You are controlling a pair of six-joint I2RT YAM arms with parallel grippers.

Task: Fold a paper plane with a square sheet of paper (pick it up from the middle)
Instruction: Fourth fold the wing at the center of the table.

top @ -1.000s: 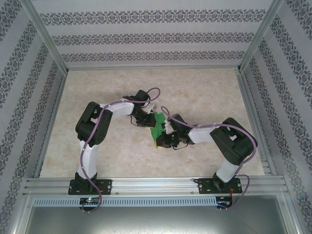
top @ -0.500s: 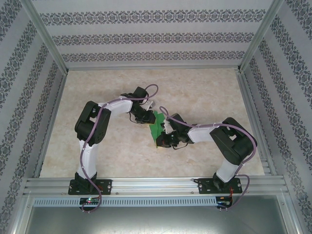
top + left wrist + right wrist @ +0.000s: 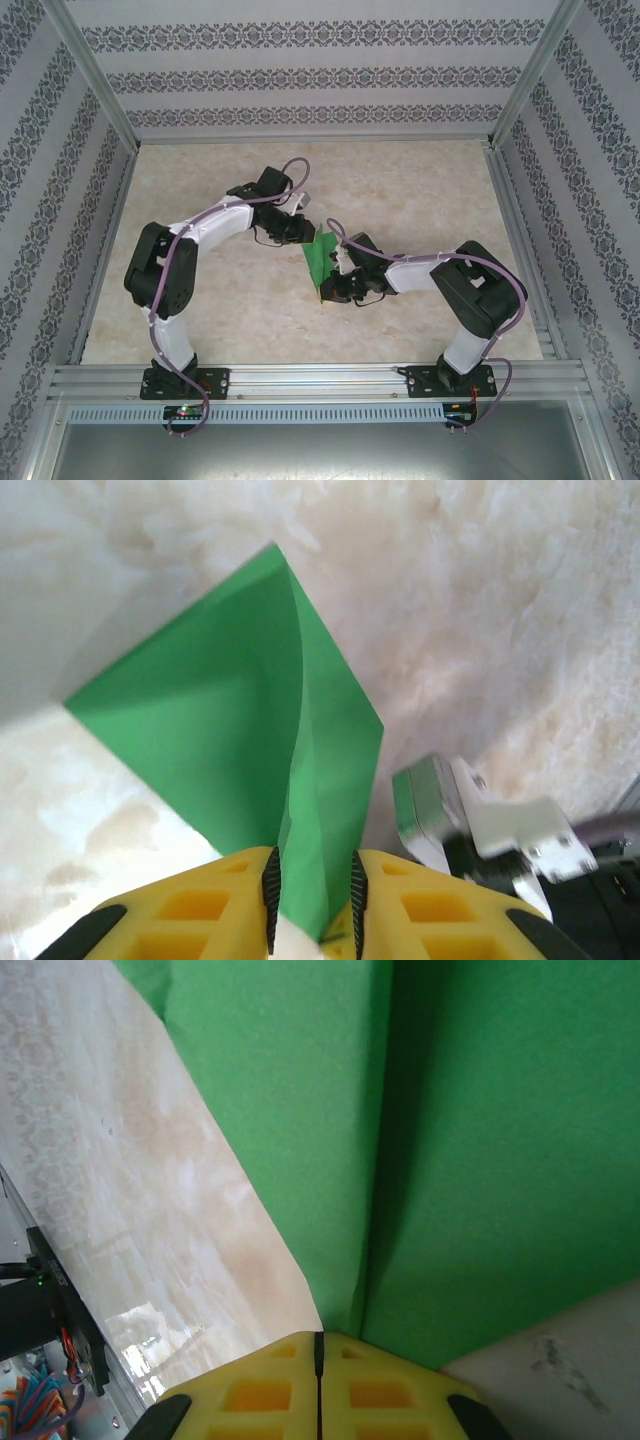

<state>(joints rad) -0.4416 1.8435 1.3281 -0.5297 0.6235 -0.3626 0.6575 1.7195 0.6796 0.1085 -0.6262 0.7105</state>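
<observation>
Green paper (image 3: 320, 258), held lengthwise between the arms, is clamped by the right pincer (image 3: 320, 1345) and straddled by the slightly parted left pincer (image 3: 312, 895).

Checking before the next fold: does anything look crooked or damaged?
The thin bright-green folded paper sheet bows along a curved edge instead of lying flat, between the left gripper's parted jaws. The right gripper pinches its crease. No tears visible.

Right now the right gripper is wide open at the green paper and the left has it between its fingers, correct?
No: the right gripper is shut on the green paper, as the right wrist view shows. The left gripper does straddle it.
</observation>
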